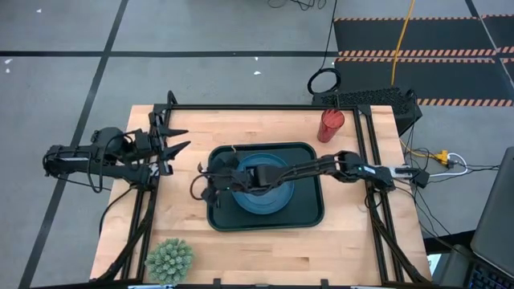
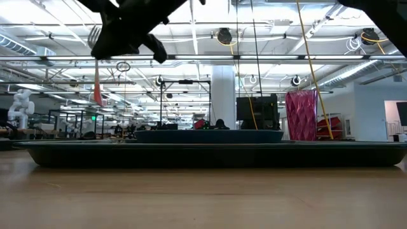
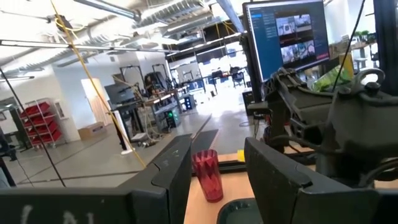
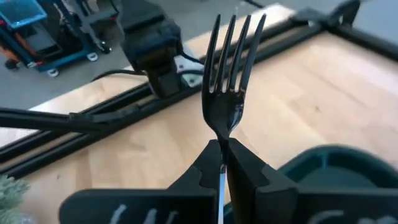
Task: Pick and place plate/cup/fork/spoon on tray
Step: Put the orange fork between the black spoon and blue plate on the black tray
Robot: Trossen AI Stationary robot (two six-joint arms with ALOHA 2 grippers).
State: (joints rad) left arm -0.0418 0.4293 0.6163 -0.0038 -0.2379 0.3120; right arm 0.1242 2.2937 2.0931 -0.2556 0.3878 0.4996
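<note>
While the right arm reaches across the tray (image 1: pixel 309 215), its right end effector (image 1: pixel 215 178) hangs over the tray's left end, up off the tabletop (image 1: pixel 345 241). It is pinched shut on the fork (image 4: pixel 227 74). In the right wrist view the fork's prongs point away from the fingers (image 4: pixel 249 169), and the neck of the fork sits squeezed between them. In that view the fork looks dark, and its thin, light handle shows between the fingers. In the low view the fork hangs in the air, above the tray, with its thin orange handle pointing down.

The tray lies in the middle of the tabletop. The blue plate (image 1: pixel 269 201) sits inside the tray, and the right arm crosses over part of it. In the low view the plate shows as a low dark shape on top of the long tray.

The red cup (image 1: pixel 329 125) stands upright on the tabletop, outside the tray, near the far right corner. It does not touch the tray.

The left end effector (image 1: pixel 178 138) waits at the left edge of the tabletop, well apart from the tray. Its fingers (image 3: pixel 273 171) are partly open and hold nothing. A small green spiky plant (image 1: pixel 169 258) sits on the near left part of the tabletop. I cannot find the spoon in any view.
</note>
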